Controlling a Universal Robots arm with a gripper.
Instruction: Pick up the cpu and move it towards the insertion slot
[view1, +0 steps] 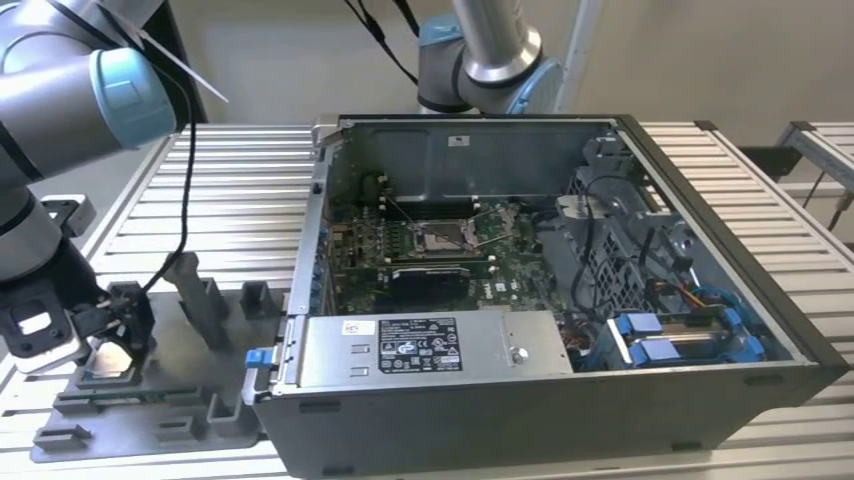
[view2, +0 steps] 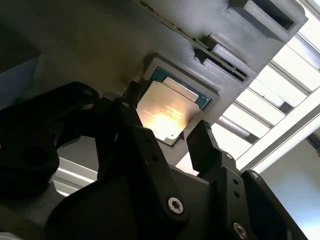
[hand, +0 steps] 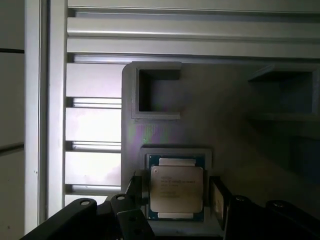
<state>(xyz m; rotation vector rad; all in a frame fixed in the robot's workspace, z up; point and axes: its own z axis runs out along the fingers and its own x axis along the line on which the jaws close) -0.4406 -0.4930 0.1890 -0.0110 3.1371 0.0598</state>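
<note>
1. Cpu (hand: 176, 189) is seated silver face up in a shallow pocket of the grey tray (hand: 225, 100). It sits at the exterior view's left, well apart from the insertion slot (view1: 441, 237).
2. Jaws are seen apart in both wrist views, one black finger (hand: 218, 197) on each side of the cpu, not closed on it.
3. The insertion slot is set in a green board (view1: 400, 272) on the floor of an open computer case (view1: 467, 150).
4. Between cpu and slot are noted the tray's upright blocks (view1: 200, 298) and the case's side wall (view1: 316, 250).
5. A labelled silver box (view1: 427, 345) and a blue-latched bay (view1: 681, 335) are noted along the case's near edge.
6. Black cables (view1: 187, 200) are draped from the arm (view1: 54, 90) across the slats.
7. Tray and case are carried by a slatted metal desk (view1: 247, 190). A pale wall (view1: 280, 50) is seen behind.
</note>
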